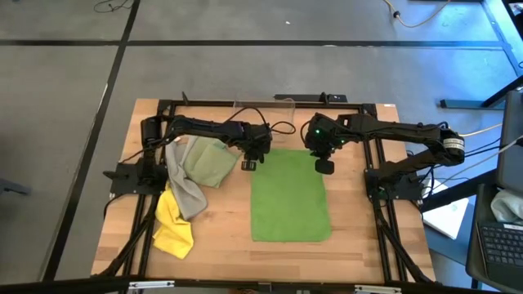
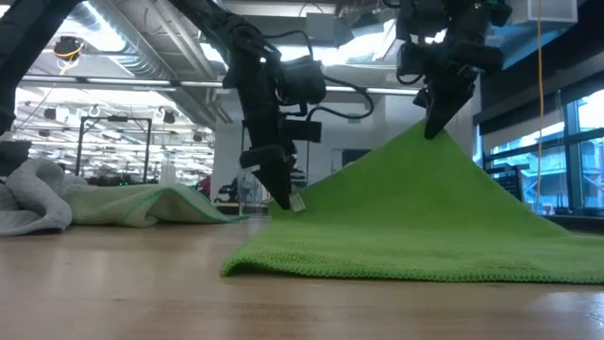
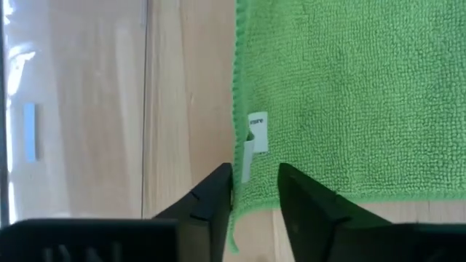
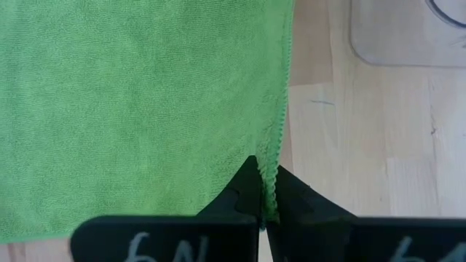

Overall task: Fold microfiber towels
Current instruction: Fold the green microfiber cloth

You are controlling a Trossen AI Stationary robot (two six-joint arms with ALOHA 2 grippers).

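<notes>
While the bright green towel point(image 1: 290, 196) lies spread at the centre of the wooden surface point(image 1: 359, 245), both claws sit at its far edge, toward twelve o'clock. The right claw point(image 4: 266, 191) is pinched tight on the towel's far right corner; its wrist view shows the green hem squeezed between the two dark fingers point(image 4: 237, 198). The low view alone shows that this corner is lifted well off the surface, the cloth sloping up to a peak under that claw. The left claw point(image 3: 255, 191) stands at the far left corner with its fingers point(image 3: 211, 200) a little apart, straddling the towel's edge beside a small white label point(image 3: 257, 132); whether they press the cloth cannot be told. The high view adds what the wrist views miss: toward nine o'clock lie the pale sage towel point(image 1: 208, 162), the grey towel point(image 1: 184, 186) and the yellow towel point(image 1: 172, 224), bunched together. A clear bin point(image 1: 263, 107) stands at twelve o'clock.
</notes>
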